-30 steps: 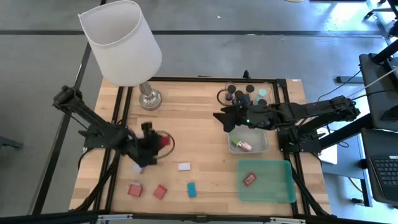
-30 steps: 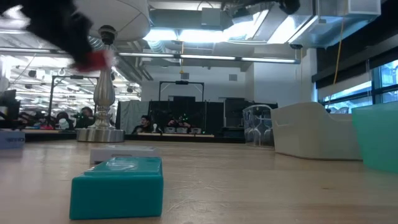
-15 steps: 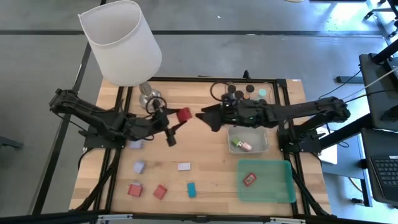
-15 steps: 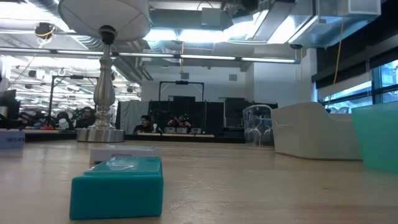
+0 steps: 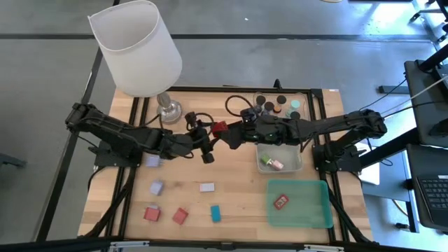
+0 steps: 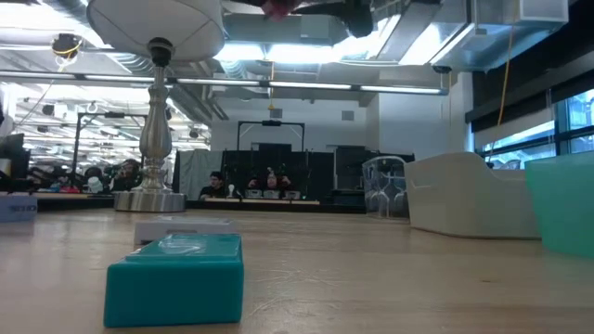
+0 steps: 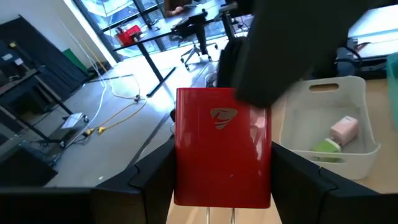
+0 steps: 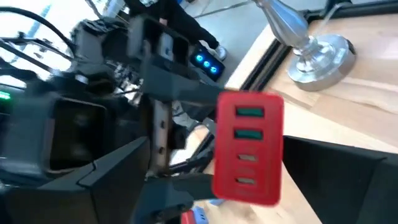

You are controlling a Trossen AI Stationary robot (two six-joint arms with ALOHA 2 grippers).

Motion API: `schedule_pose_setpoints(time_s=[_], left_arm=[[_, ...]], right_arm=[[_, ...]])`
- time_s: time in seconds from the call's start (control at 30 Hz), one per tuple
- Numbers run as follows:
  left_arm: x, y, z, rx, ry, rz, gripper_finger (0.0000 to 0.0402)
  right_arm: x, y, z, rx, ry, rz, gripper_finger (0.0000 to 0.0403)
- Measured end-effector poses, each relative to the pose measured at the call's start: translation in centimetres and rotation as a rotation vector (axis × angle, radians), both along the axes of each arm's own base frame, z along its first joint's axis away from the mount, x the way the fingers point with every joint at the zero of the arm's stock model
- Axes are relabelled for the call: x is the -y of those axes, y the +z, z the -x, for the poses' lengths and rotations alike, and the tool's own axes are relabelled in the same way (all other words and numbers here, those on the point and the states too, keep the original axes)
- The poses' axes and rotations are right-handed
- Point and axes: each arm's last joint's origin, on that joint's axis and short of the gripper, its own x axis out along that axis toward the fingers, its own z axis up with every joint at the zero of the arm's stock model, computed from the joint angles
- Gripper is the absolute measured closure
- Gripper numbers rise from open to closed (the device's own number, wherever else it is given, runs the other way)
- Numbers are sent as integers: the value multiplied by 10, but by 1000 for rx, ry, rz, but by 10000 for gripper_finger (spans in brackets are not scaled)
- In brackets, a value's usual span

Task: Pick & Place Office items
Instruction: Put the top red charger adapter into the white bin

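A red block (image 5: pixel 220 127) hangs high over the middle of the table, with my left gripper (image 5: pixel 214 131) shut on it. In the left wrist view the red block (image 7: pixel 224 149) fills the middle and carries a small emblem. My right gripper (image 5: pixel 232 134) reaches in from the table's right and is open. In the right wrist view its fingers (image 8: pixel 106 168) stand on either side of the block (image 8: pixel 249 146) without touching it. In the low view only the block's underside (image 6: pixel 278 7) and a dark gripper (image 6: pixel 353 11) show at the top edge. My left gripper pinches the red block by its two opposite narrow sides (image 7: pixel 177 180) between its two fingers. The fingers come nearly level from the table's left. The block sticks out past the fingertips toward my right gripper, lifted well clear of the table.
The lamp (image 5: pixel 136 45) stands at the far left on its base (image 5: pixel 168 110). A clear tray (image 5: pixel 276 105) of black cylinders, a grey tray (image 5: pixel 280 157) and a green tray (image 5: pixel 299 203) stand on the right. Loose blocks (image 5: pixel 206 187) lie near the front; the teal one (image 6: pixel 174 278) sits at the low view's lower left.
My left gripper has risen from well above the table's left half and swung toward the right and far side. It has tipped up from a slant to nearly level and carries the red block clear of the table. My right gripper has moved left toward the block.
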Motion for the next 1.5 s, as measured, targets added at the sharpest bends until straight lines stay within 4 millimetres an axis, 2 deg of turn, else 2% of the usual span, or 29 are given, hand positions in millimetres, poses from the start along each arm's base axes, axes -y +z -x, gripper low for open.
schedule_pose_setpoints(time_s=[0.17, 0.33, 0.67, 0.9, 1.07, 1.27, 1.4, 1.5], left_arm=[[-5, 2, -1, 4, -12, 13, 190], [-3, 2, -2, -16, -82, 18, 189], [-3, 3, -2, -39, -71, -43, 186], [9, 4, 0, 6, -81, -12, 140], [14, 0, 4, 36, -69, 129, 111], [16, -25, 16, -119, -43, 399, 106], [13, -38, 29, -226, 65, 534, 105], [10, -45, 39, -276, 172, 582, 105]], right_arm=[[1, -3, 0, -18, -8, -19, 69], [1, -4, 0, -36, -11, -16, 123], [2, -6, 1, -57, -21, -14, 284], [1, -7, 2, -70, 7, 10, 284], [10, 1, 15, -120, 21, 55, 284], [20, 11, 56, -306, 47, 80, 284], [13, 8, 85, -480, 138, 25, 282], [5, -3, 104, -674, 138, -22, 270]])
